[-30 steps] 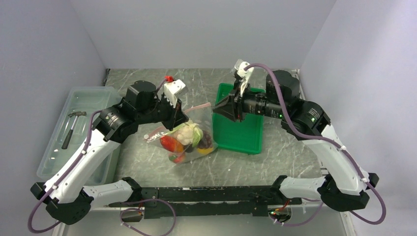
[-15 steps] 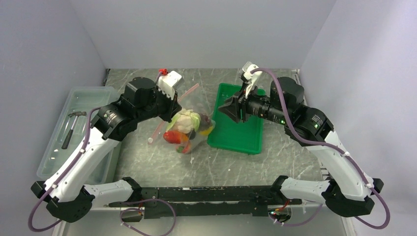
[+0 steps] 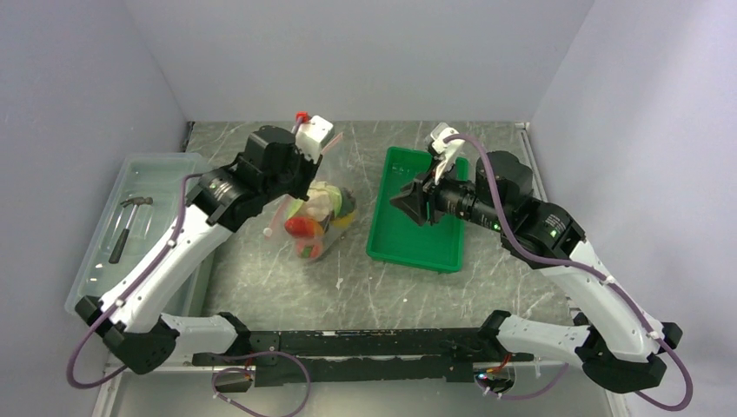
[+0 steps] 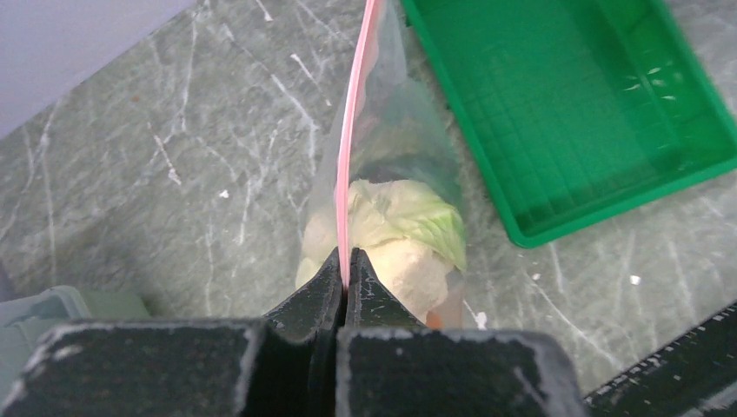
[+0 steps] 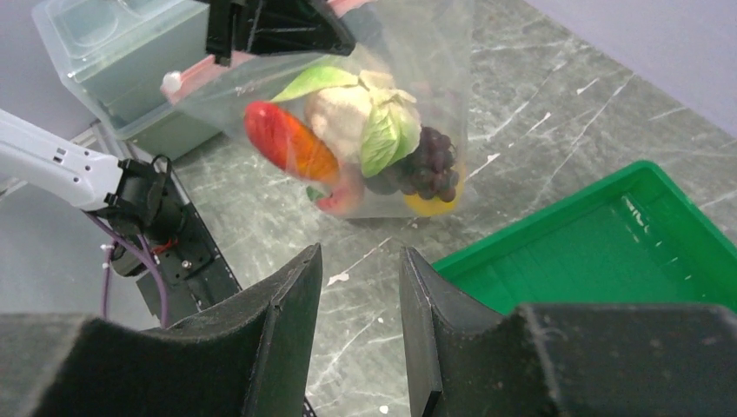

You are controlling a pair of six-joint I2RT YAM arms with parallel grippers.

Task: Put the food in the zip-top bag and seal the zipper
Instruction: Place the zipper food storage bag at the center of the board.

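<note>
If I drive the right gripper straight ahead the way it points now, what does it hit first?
Most likely the zip-top bag, which hangs from the shut left gripper ahead of the open right gripper. Depth is unclear: the line may run just under the bag and meet the table instead.

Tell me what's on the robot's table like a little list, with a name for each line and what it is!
bag: clear zip-top bag, hanging from the left gripper
inside: grape bunch, red tomato piece, leafy vegetable, yellow fruit
left grip: shut on the pink zipper
right gripper: open, holding nothing, apart from the bag
green tray: beside the bag, no food seen in it
bin: far left, hammer inside
</note>
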